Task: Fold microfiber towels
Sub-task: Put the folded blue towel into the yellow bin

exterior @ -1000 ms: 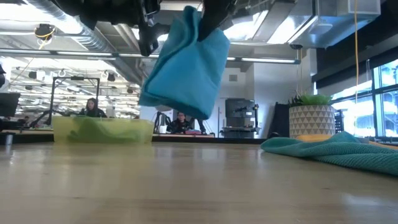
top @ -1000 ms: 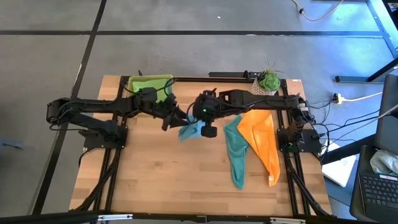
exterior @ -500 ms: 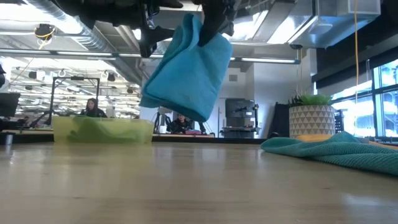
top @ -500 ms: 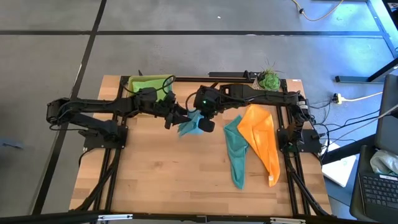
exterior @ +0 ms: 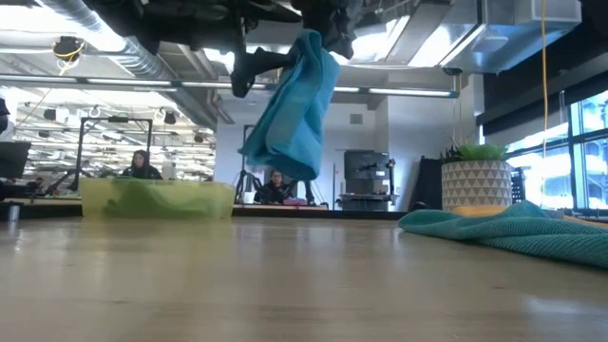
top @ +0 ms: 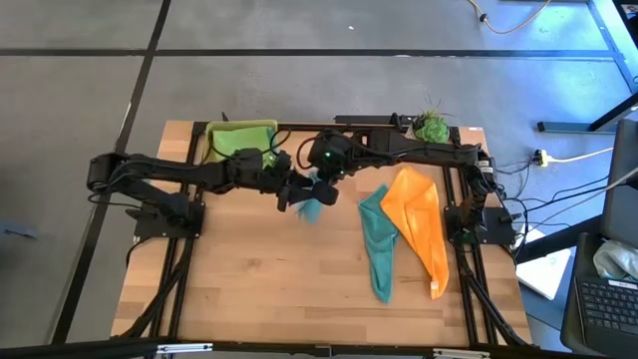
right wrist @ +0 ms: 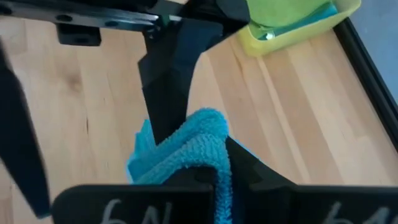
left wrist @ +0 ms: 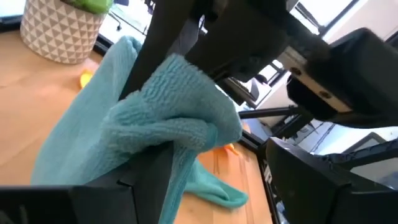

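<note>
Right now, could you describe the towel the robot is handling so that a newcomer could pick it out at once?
Look at the back middle of the wooden table, where both arms meet. The light blue towel hangs there in the air, pinched by the right gripper. Unlike the teal towel and orange towel, it does not lie on the table.

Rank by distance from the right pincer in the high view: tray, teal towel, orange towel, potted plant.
From the right pincer, clamped on the hanging light blue towel:
1. Teal towel, on the right arm's side.
2. Tray at the back on the left arm's side.
3. Orange towel beyond the teal.
4. Potted plant, back right corner.
</note>
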`<state>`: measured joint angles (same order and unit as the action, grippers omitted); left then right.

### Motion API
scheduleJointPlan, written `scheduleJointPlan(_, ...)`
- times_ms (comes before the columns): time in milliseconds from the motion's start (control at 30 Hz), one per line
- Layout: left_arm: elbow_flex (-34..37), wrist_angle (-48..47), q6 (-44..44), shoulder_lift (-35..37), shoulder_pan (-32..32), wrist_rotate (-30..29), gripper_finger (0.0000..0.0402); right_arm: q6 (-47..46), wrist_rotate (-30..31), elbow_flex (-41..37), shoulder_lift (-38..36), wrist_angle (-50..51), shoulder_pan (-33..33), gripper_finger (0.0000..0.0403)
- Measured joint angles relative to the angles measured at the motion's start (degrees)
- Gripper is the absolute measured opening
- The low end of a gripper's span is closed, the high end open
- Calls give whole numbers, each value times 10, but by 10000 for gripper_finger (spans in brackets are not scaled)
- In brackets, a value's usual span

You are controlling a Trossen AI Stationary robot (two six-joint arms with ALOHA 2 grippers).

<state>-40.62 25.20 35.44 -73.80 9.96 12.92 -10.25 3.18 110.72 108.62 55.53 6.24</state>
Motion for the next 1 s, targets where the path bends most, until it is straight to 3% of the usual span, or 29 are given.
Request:
scheduleJointPlan(333,-3,12,5,-1,6,-41,252,-19,-7,0,0,0,2,7)
scheduleJointPlan(633,-5,16,0,0,6,-100,252,-74,-13,-1,0,-66,22,7)
scheduleJointPlan(833,-5,12,3,10,13,-61,252,-8,-58,0,0,-38,38,7)
scheduleJointPlan(1000,-6,-32,17,67,38,-55,251,50,-82,0,0,-19,55,7)
